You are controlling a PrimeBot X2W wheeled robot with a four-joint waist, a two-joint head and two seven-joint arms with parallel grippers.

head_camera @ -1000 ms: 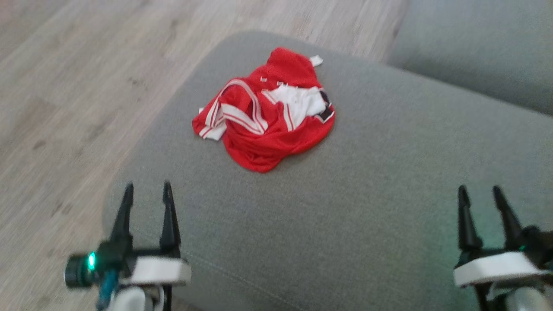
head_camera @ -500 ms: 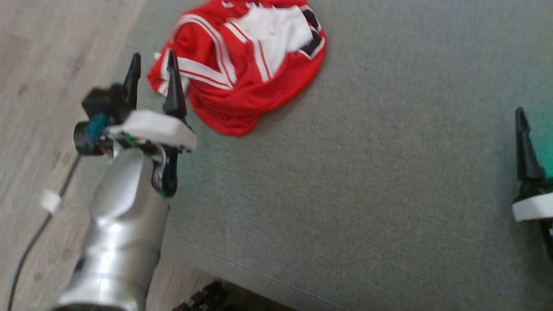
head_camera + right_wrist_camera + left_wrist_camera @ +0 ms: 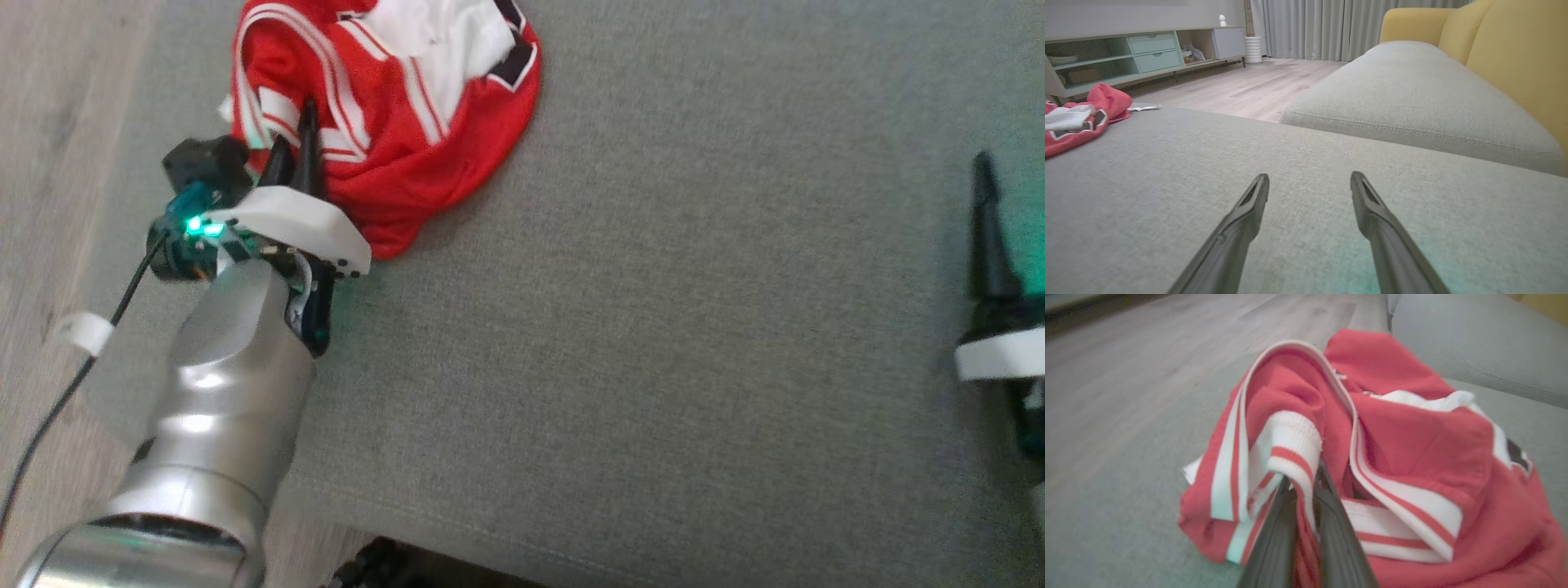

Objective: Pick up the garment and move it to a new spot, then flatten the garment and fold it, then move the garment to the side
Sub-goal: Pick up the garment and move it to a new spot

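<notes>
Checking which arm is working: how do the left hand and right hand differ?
The left hand is shut on striped trim of the garment; the right hand is open and empty. The left hand is at the garment's edge; the right hand hovers over bare cushion, apart from it. Both have long dark fingers.

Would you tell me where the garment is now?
The garment lies crumpled at the head view's upper left, on the grey cushion near its left edge, pinched by the left gripper.
</notes>
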